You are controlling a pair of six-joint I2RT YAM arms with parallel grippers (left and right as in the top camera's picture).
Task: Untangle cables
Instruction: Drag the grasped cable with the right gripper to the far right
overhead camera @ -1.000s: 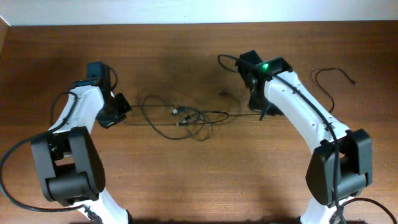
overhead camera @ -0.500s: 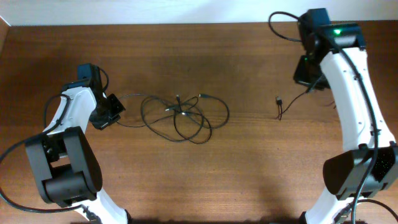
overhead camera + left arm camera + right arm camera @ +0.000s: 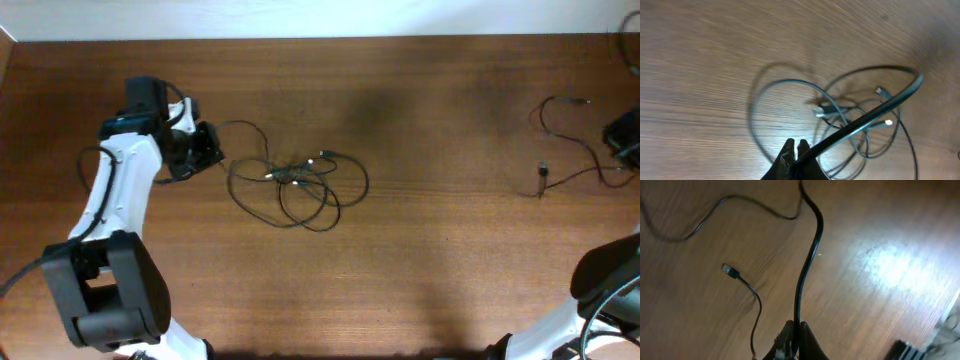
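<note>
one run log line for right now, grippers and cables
left gripper: shut on cable bundle strand | right gripper: shut on separated cable, far right | cable bundle: knotted, mid-table

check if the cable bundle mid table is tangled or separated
Tangled: the cable bundle has several loops crossing over each other, knotted at its middle.
</note>
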